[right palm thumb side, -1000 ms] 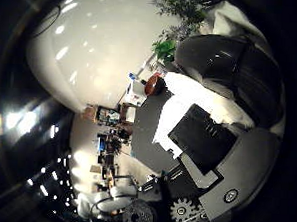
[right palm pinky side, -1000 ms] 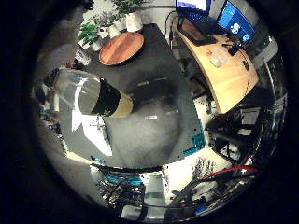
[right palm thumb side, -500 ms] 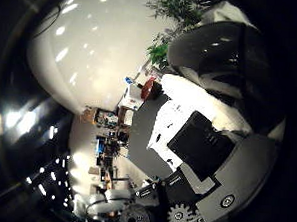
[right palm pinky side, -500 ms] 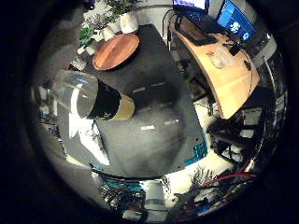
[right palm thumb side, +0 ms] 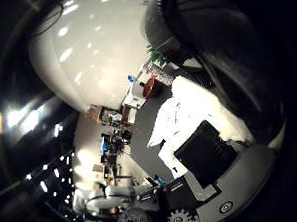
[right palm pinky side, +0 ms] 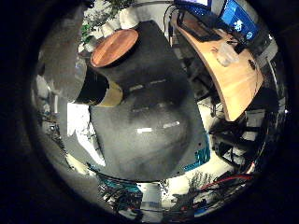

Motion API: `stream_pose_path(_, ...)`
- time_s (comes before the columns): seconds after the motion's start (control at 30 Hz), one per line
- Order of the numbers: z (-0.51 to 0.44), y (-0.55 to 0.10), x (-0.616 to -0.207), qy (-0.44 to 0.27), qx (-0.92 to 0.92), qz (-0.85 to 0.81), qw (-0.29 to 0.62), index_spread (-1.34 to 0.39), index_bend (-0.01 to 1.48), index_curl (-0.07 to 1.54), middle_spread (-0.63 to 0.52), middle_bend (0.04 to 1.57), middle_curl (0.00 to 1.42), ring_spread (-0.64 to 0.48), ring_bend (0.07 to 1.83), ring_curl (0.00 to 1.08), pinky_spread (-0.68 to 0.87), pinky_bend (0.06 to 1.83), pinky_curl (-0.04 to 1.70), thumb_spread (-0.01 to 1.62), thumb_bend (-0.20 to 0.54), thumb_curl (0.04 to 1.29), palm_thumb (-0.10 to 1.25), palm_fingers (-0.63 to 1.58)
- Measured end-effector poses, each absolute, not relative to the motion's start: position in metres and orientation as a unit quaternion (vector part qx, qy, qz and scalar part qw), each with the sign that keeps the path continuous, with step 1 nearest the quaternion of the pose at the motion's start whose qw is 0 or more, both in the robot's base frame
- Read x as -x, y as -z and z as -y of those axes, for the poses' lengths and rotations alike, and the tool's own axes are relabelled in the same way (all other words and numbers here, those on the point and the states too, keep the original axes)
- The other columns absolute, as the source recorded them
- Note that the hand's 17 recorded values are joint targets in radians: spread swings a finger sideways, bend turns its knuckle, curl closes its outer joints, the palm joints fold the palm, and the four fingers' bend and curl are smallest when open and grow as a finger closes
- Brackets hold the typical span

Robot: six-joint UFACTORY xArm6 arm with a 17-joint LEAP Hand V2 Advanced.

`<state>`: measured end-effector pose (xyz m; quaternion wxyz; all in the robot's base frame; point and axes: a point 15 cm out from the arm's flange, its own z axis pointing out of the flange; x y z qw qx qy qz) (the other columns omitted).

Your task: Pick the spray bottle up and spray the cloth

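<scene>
Spray bottle (right palm pinky side: 86, 79) stands clear of the palm, its base on the dark table (right palm pinky side: 154, 135). Hand (right palm thumb side: 219, 195) fingers aren't curled round it. Smooth, likely slippery plastic, light; best gripped at the neck.

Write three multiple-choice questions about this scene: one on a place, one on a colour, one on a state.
1. Where is the round wooden tray?
A. on the floor
B. on the dark table
C. on a chair

2. What colour is the cloth?
A. white
B. red
C. green

3. How is the spray bottle?
A. lying flat on the table
B. standing on the tray
C. standing on the table, clear of the robot hand

Answers:
1. B, as the tray sits at one end of the tabletop.
2. A, as it shows bright white against the dark table.
3. C, as the bottle stands at the left of the view, away from the palm.
</scene>
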<state>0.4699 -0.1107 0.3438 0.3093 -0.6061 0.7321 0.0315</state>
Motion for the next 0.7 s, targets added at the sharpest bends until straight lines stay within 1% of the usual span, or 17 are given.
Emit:
stream_pose_path(0.03,0.11,-0.34,-0.467,-0.037,0.607,-0.732,0.308,-0.44,0.36,0.89,-0.3,0.85,0.97,-0.28,1.1,0.74,-0.46,0.86,0.96,1.13,-0.02,0.37,0.75,0.41)
stream_pose_path(0.07,0.108,-0.337,-0.464,-0.043,0.608,-0.731,0.306,-0.44,0.34,0.87,-0.3,0.83,0.95,-0.27,1.08,0.72,-0.45,0.81,0.94,1.13,-0.022,0.37,0.75,0.4)
stream_pose_path(0.1,0.107,-0.334,-0.46,-0.049,0.609,-0.73,0.305,-0.43,0.34,0.84,-0.28,0.81,0.92,-0.26,1.03,0.7,-0.41,0.74,0.92,1.13,-0.022,0.36,0.74,0.33)
stream_pose_path(0.17,0.108,-0.331,-0.455,-0.053,0.611,-0.729,0.304,-0.42,0.34,0.81,-0.27,0.78,0.89,-0.24,0.96,0.67,-0.36,0.66,0.91,1.13,-0.023,0.35,0.73,0.27)
stream_pose_path(0.23,0.108,-0.33,-0.453,-0.053,0.612,-0.728,0.304,-0.41,0.36,0.77,-0.24,0.7,0.84,-0.2,0.87,0.63,-0.25,0.58,0.89,1.13,-0.023,0.34,0.71,0.18)
stream_pose_path(0.33,0.112,-0.33,-0.452,-0.051,0.612,-0.729,0.304,-0.38,0.34,0.69,-0.17,0.58,0.75,-0.12,0.74,0.56,-0.06,0.48,0.82,1.13,-0.021,0.33,0.7,0.12)
stream_pose_path(0.47,0.111,-0.335,-0.454,-0.049,0.611,-0.725,0.315,-0.35,0.3,0.6,-0.08,0.45,0.63,-0.01,0.58,0.48,0.19,0.43,0.73,1.12,-0.021,0.32,0.68,0.12)
stream_pose_path(0.5,0.111,-0.337,-0.454,-0.047,0.611,-0.723,0.319,-0.36,0.28,0.57,-0.05,0.4,0.6,0.03,0.52,0.45,0.26,0.42,0.69,1.11,-0.022,0.32,0.68,0.1)
stream_pose_path(0.6,0.109,-0.336,-0.45,-0.047,0.612,-0.721,0.322,-0.37,0.22,0.5,0.0,0.3,0.52,0.1,0.43,0.39,0.35,0.4,0.62,1.11,-0.021,0.32,0.67,0.11)
stream_pose_path(0.7,0.106,-0.337,-0.444,-0.043,0.616,-0.716,0.325,-0.37,0.18,0.45,0.04,0.24,0.46,0.14,0.37,0.35,0.39,0.37,0.56,1.1,-0.023,0.31,0.66,0.13)
